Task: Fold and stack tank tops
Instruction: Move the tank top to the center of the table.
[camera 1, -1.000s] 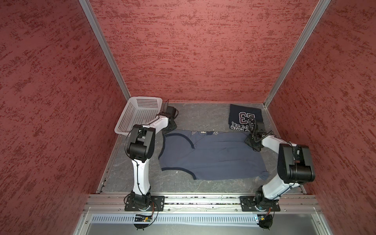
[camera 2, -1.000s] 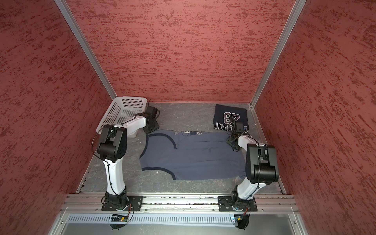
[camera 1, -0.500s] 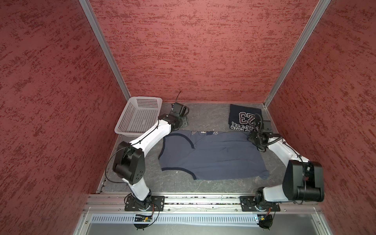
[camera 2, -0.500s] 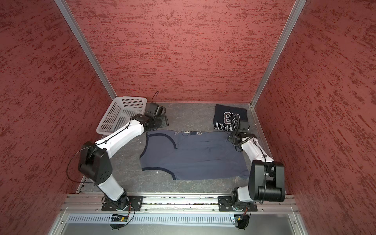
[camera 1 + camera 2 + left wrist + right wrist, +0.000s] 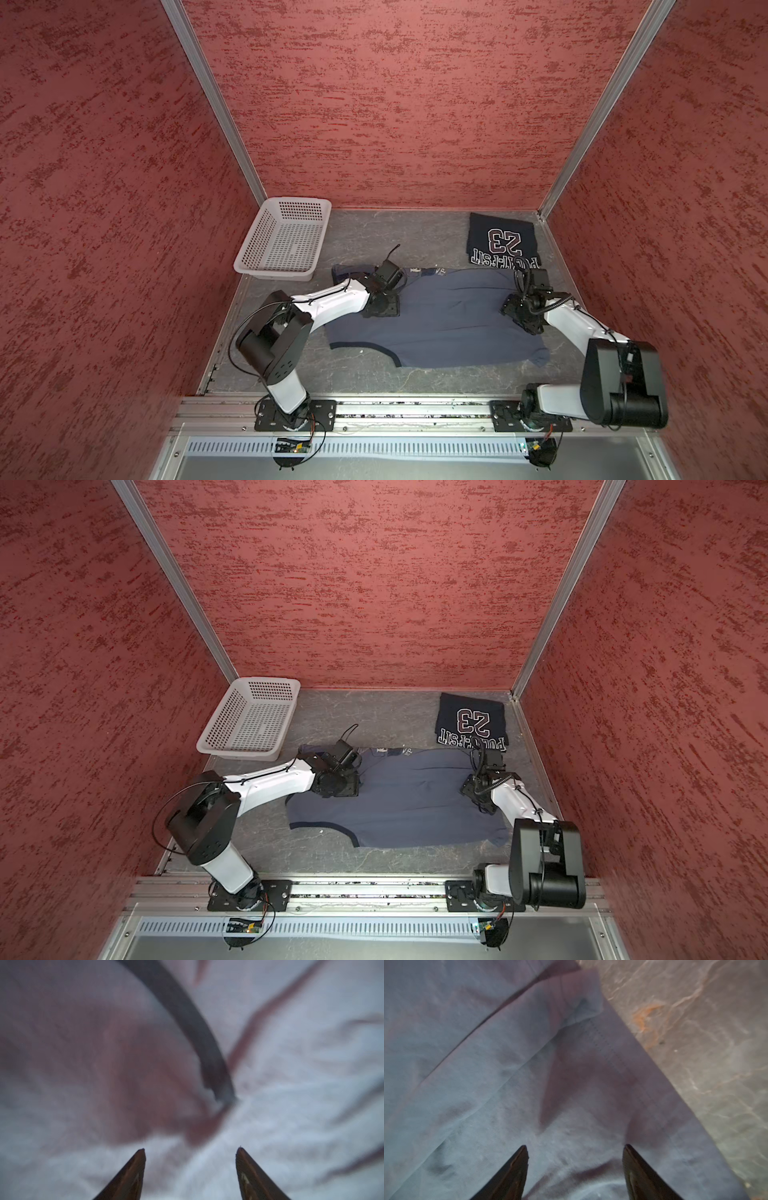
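Observation:
The slate blue-grey tank top [image 5: 449, 320] [image 5: 407, 804] lies spread flat mid-table in both top views. The dark navy tank top [image 5: 503, 243] [image 5: 471, 725] lies folded at the back right, its white "23" lettering facing up. My left gripper [image 5: 380, 307] [image 5: 190, 1149] hangs open, low over the slate top's left part, by a dark trim band [image 5: 193, 1022]. My right gripper [image 5: 521, 318] [image 5: 575, 1146] is open over the slate top's right part, near its stitched hem [image 5: 623, 1059]. Neither gripper has anything between its fingers.
A white perforated basket [image 5: 274, 274] [image 5: 237, 752] stands at the back left, close to the slate top's far left corner. Red walls close in three sides. Grey marbled table [image 5: 695, 1022] shows beside the hem.
Both grippers have come from the slate top's far edge toward the front, over the cloth. Their jaws stand wider apart than a second ago. The tops lie as before.

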`<action>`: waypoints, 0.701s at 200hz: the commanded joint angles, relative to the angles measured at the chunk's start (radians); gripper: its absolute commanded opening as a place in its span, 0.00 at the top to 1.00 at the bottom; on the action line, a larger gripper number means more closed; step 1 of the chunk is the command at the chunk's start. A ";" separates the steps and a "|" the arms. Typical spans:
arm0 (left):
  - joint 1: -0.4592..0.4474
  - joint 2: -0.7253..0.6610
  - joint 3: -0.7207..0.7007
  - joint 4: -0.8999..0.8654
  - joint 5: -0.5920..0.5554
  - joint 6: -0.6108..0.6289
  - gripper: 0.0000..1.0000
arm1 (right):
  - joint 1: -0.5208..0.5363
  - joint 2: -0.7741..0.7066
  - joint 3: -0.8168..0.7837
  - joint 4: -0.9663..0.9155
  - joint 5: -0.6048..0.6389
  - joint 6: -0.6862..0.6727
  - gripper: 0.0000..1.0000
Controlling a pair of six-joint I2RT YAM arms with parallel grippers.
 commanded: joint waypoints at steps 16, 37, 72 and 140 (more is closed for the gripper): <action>0.075 0.044 -0.035 0.068 -0.030 -0.043 0.31 | 0.033 0.060 -0.008 0.075 -0.018 0.024 0.27; 0.129 0.053 -0.076 0.107 -0.033 -0.023 0.30 | 0.053 0.106 -0.006 0.114 -0.033 0.032 0.27; 0.224 0.106 -0.082 0.181 -0.025 0.028 0.30 | 0.086 0.194 0.059 0.153 -0.064 0.039 0.27; 0.124 -0.074 0.041 0.000 -0.063 0.112 0.22 | 0.093 0.014 0.104 -0.070 0.040 0.027 0.26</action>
